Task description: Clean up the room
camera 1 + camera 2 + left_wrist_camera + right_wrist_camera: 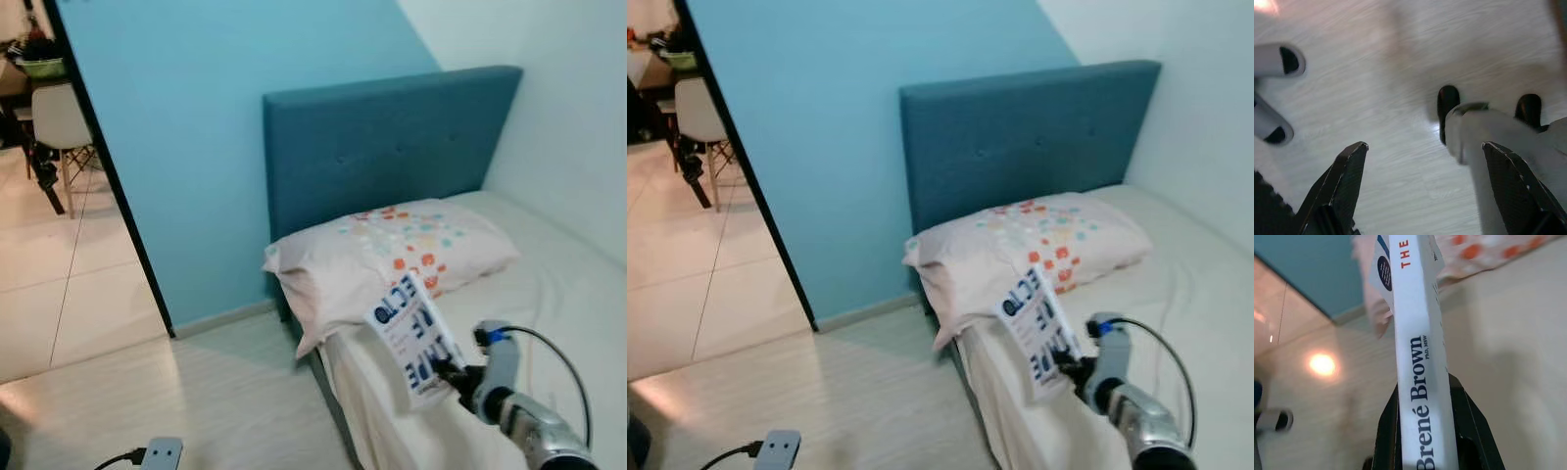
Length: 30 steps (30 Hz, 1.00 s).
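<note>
My right gripper is shut on a white book with dark blue lettering and holds it tilted above the near side edge of the bed. The book hangs just in front of a white pillow with coloured squares. In the right wrist view the book's spine runs up between the two black fingers. My left gripper hangs low over the pale wood floor, open with nothing between its fingers.
A teal headboard stands against the blue wall. A doorway on the left leads to a tiled room with a white chair. Pale floor lies open beside the bed. My own grey leg shows below the left gripper.
</note>
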Motion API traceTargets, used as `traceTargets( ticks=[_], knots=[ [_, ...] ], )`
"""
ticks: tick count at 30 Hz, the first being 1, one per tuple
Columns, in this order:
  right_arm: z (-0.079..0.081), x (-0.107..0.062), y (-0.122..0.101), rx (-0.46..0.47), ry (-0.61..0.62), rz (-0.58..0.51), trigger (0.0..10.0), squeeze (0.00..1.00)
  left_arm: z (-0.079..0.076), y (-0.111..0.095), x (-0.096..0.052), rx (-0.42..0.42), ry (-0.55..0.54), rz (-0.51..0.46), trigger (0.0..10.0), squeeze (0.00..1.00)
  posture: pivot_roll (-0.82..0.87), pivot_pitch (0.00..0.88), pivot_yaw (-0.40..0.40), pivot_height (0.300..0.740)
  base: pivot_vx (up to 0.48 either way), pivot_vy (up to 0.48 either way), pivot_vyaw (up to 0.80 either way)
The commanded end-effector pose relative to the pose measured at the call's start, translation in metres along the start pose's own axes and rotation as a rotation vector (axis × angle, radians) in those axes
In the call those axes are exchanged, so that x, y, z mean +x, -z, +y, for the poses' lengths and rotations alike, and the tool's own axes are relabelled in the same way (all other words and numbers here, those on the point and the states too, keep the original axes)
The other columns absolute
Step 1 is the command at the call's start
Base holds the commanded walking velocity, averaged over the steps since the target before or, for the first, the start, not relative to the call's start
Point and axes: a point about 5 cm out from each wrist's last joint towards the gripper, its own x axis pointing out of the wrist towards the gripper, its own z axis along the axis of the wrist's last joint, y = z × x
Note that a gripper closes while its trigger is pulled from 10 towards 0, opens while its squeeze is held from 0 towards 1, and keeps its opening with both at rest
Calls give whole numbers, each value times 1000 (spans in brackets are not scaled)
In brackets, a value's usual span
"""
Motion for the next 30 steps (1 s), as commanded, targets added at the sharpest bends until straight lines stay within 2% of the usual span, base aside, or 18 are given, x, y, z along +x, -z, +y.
traceTargets(
  ticks=[1,8,10,13,17,19,25,27,28,29,30],
  knots=[
    [6,4,-5,24,-55,-5,10000,0,4,0,0,12,-9,-2,10000,0,-43,28,-31,730,0,0,0],
    [17,12,-12,119,-167,-5,10000,0,4,6,-1,18,-4,9,10000,0,-36,40,-36,700,0,0,0],
    [17,12,-12,119,-167,-5,10000,0,4,6,-1,18,-4,9,10000,0,-36,40,-36,700,0,0,0],
    [29,19,-20,148,-252,7,10000,0,6,9,-2,24,-7,11,10000,0,-25,65,-35,685,0,0,0],
    [31,22,-23,138,-247,24,10000,0,7,11,-2,27,-8,14,10000,0,-19,81,-33,675,0,0,0],
    [28,25,-29,119,-196,39,10000,0,11,16,-3,31,-11,19,10000,0,-8,115,-31,660,0,0,0],
    [24,26,-40,103,-159,28,10000,0,16,18,-4,24,-20,16,10000,0,5,145,-31,650,0,0,0],
    [20,25,-51,74,-130,17,10000,0,22,4,-4,-25,-34,-55,10000,0,27,189,-36,640,0,0,0],
    [20,25,-51,74,-130,17,10000,0,22,4,-4,-25,-34,-55,10000,0,27,189,-36,640,0,0,0],
    [18,25,-57,57,-121,10,10000,0,27,-14,-4,-58,-52,-131,10000,0,27,189,-36,635,0,0,0],
    [15,24,-65,48,-116,-2,10000,0,36,-42,-5,-92,-77,-246,10000,0,45,215,-42,630,0,0,0]
  ],
)
